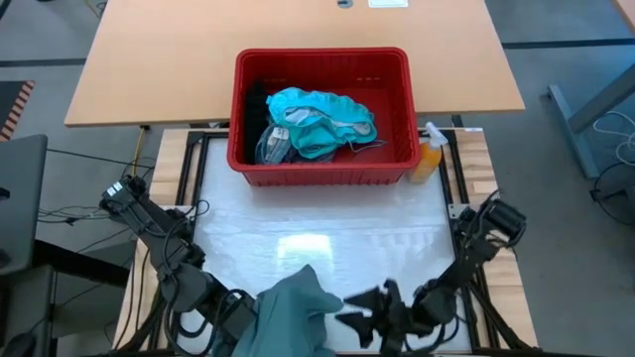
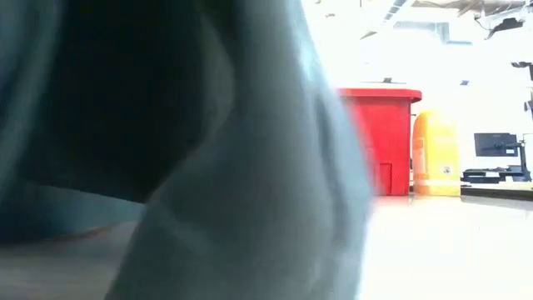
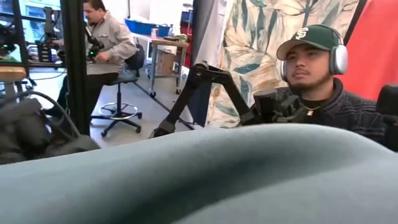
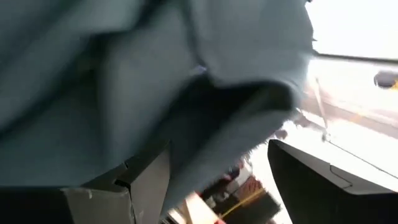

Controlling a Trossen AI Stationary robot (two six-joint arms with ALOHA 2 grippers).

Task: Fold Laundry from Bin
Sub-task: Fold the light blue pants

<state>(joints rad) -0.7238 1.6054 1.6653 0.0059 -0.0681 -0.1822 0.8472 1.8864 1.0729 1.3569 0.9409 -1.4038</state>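
We've got the grey-green garment (image 1: pixel 296 312) hanging from the raised left hand over the worktop's near edge; left hand (image 1: pixel 241 309) nearer; right hand (image 1: pixel 369 315) spread wide just beside it.

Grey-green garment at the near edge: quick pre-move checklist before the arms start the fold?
1. Garment out of the bin: ok. The grey-green garment hangs over the near table edge, clear of the red bin.
2. Garment laid flat: not ok. It hangs in folds, held up in the air.
3. Left gripper hold on the cloth: ok. The cloth hangs from it.
4. Right gripper free: ok. Its fingers are open, just beside the garment's edge.
5. Fold area clear: ok. The white mat is bare between garment and bin.
6. Laundry remaining: ok. Teal garments are in the bin.
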